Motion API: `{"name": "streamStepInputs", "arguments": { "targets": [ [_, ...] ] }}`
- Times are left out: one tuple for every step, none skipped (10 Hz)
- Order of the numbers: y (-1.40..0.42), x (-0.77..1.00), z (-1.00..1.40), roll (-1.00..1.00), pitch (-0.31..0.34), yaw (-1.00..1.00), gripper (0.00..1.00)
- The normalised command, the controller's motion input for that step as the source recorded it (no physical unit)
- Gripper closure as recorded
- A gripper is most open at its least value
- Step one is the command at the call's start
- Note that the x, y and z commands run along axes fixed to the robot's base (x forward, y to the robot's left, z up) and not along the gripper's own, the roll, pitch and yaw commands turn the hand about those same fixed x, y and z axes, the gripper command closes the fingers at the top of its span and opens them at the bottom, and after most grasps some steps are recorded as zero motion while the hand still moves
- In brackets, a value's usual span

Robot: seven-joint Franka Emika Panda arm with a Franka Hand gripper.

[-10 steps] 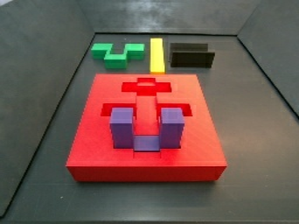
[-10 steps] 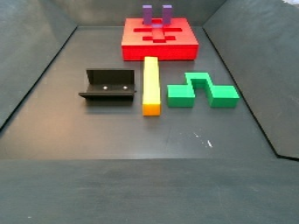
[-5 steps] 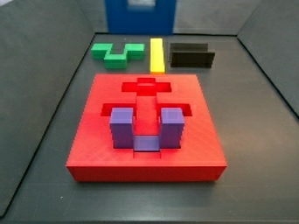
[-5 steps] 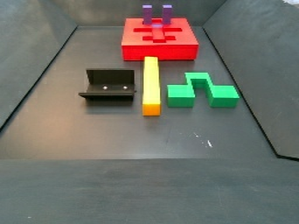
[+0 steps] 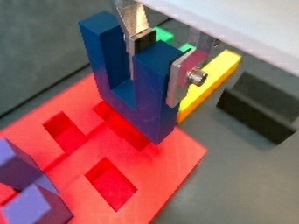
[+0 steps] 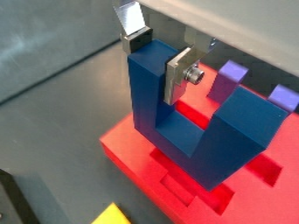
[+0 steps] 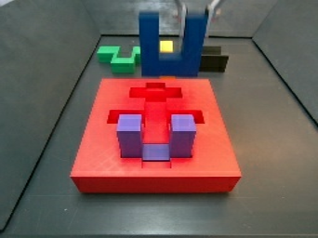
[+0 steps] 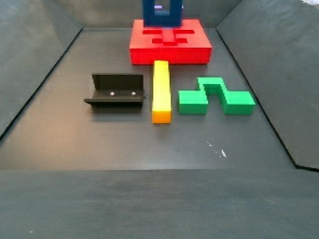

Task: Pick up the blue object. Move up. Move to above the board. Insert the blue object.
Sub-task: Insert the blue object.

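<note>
My gripper (image 7: 195, 13) is shut on one upright prong of the blue object (image 7: 169, 48), a navy U-shaped block held prongs up. It hangs over the far end of the red board (image 7: 211, 139), close above the cross-shaped recess (image 7: 155, 91). In both wrist views the silver fingers (image 5: 186, 75) (image 6: 180, 73) clamp the prong, and the block's base (image 5: 146, 118) (image 6: 193, 149) is just above the board (image 5: 152, 171) (image 6: 135, 153). In a side view the blue object (image 8: 161, 11) shows at the top, over the board (image 8: 171, 51).
A purple U-shaped block (image 7: 155, 136) sits in the board's near recess. Beyond the board lie a green block (image 7: 118, 58), a yellow bar (image 8: 161, 90) and the black fixture (image 8: 115, 91). Grey walls close in the floor.
The gripper with the blue object has come into view from above and now hangs lower, over the board's far end. Nothing else has moved.
</note>
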Motion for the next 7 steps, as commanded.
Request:
{"name": "streamStepInputs", "arguments": {
  "targets": [
    [-0.04,-0.02,-0.43,0.15,0.0,0.02,1.0],
    [-0.06,0.0,-0.31,0.05,-0.001,0.09,1.0],
    [-0.12,0.0,-0.23,0.01,-0.003,0.16,1.0],
    [-0.18,0.0,-0.18,0.05,-0.011,0.17,1.0],
    [-0.11,0.0,-0.15,0.08,-0.02,0.15,1.0],
    [0.0,-0.05,-0.14,0.06,-0.061,0.13,1.0],
    [0.0,-0.16,-0.08,0.02,-0.106,0.13,1.0]
  ]
}}
